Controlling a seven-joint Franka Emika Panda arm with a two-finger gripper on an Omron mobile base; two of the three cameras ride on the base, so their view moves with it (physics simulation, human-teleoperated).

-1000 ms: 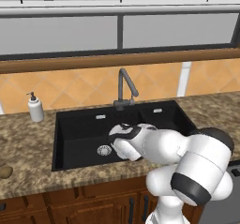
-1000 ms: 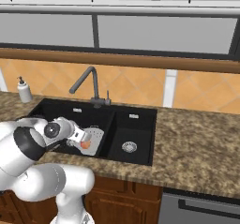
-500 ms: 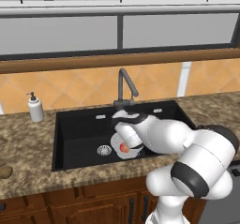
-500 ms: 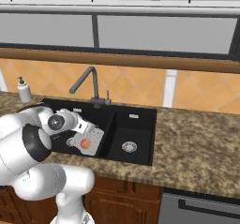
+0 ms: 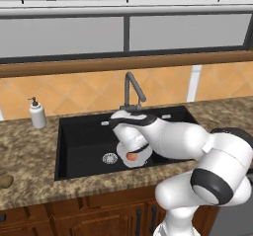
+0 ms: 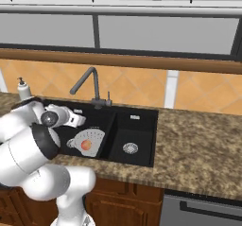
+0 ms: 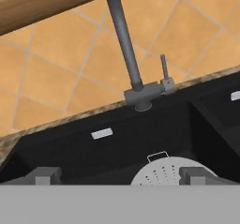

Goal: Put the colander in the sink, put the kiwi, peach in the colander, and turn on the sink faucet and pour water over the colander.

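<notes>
The counter (image 6: 198, 140) carries the black sink (image 6: 142, 121), a double basin with a large part and a smaller part. Step one looks done: the colander (image 6: 92, 140) sits in the large basin, near the divider, upright as far as the right base view shows. In the hand view its perforated rim and a small handle loop (image 7: 158, 156) face the back wall of the basin.

The faucet (image 7: 124, 40) stands behind the sink, on the edge by the divider, and its spout reaches out over the large basin. No water is visible, so the faucet step is judged still to do. Its small lever (image 7: 164, 68) stands upright beside the base.

The peach (image 6: 86, 145) lies inside the colander, an orange-red ball on the perforated floor, so that half of the fruit step looks done. The gripper (image 7: 119, 176) hovers above the large basin, pointed toward the faucet base, jaws spread wide with nothing between them; both fingertips show at the bottom of the hand view.

A small brown oval on the counter at the far left edge of the left base view is probably the kiwi (image 5: 5, 181), well apart from the sink and not yet in the colander. A soap bottle (image 5: 37, 114) stands on the counter left of the sink.

Judged remaining: fetch the kiwi, drop it in the colander, turn on the water.
</notes>
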